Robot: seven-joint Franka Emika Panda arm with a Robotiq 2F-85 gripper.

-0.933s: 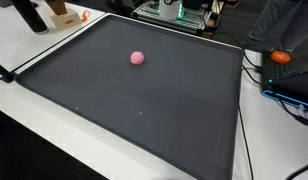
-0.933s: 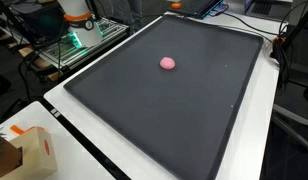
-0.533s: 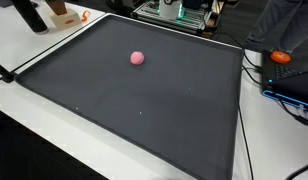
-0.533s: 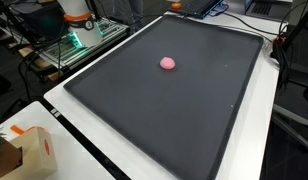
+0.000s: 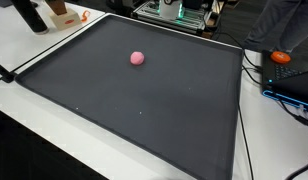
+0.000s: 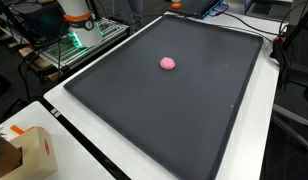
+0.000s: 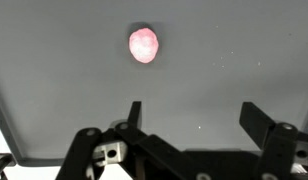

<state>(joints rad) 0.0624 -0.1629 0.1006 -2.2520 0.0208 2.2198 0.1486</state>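
My gripper (image 7: 191, 108) is empty, fingers (image 7: 134, 114) apart; the ball (image 7: 143, 45) lies on the mat (image 7: 54, 80) just beyond one fingertip.

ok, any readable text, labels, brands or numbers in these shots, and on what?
None readable.
Pink ball: no markings.
Black mat: plain.
Cardboard box: any print is too small to read.
Green-lit equipment: too blurred to tell.
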